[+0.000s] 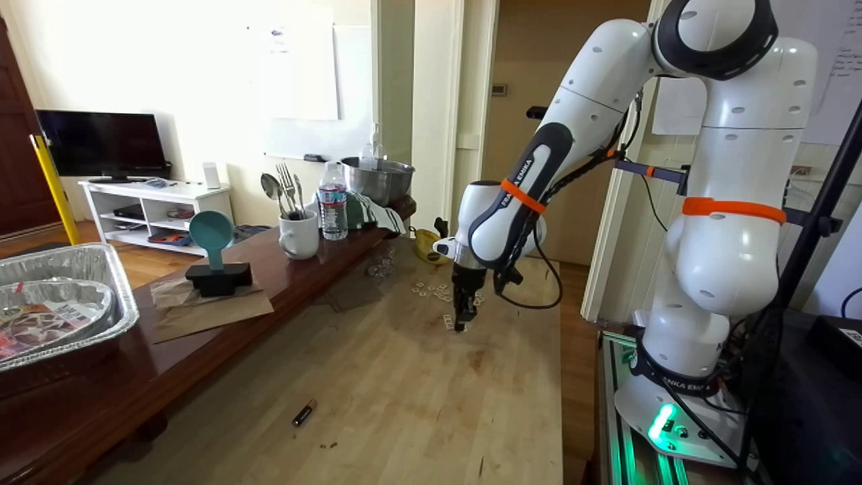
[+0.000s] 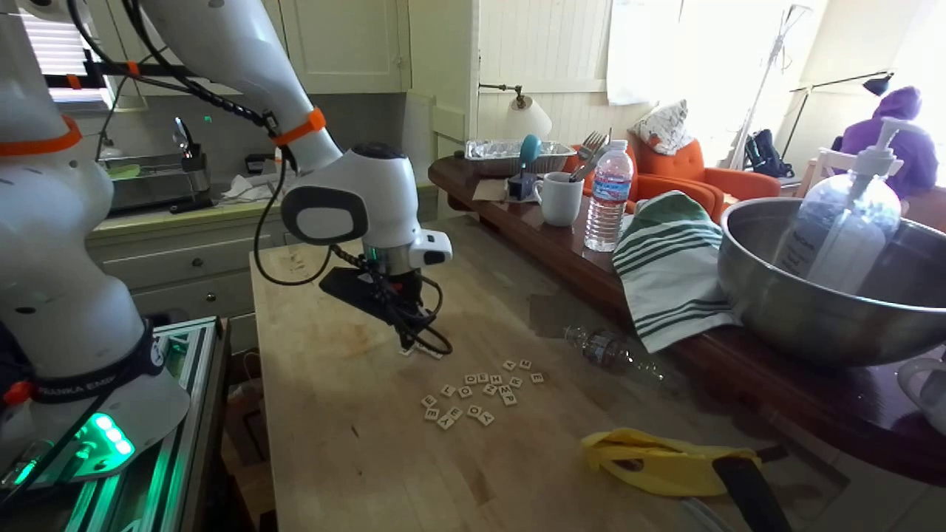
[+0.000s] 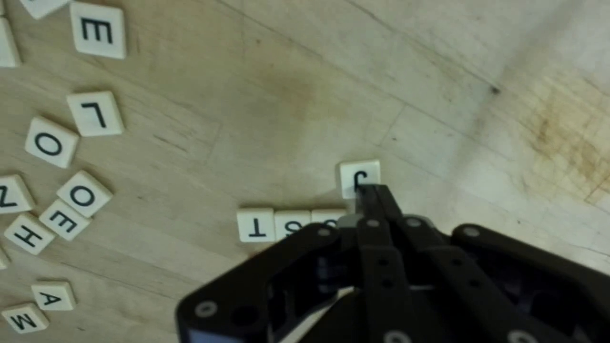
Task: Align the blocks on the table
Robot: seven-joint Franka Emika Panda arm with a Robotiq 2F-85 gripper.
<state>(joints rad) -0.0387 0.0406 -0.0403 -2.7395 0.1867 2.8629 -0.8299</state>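
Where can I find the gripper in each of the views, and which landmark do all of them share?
In an exterior view: gripper right of and below the picture's middle.
In an exterior view: gripper left of and below the picture's middle.
In the wrist view: gripper extends from the bottom edge, tips right of the middle, hiding part of the J tile.
Shared landmark: the pale letter tiles on the wooden table.

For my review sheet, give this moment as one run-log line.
end effector: shut, at J tile, contact unclear | J tile: offset from tile row | alignment: unfinished
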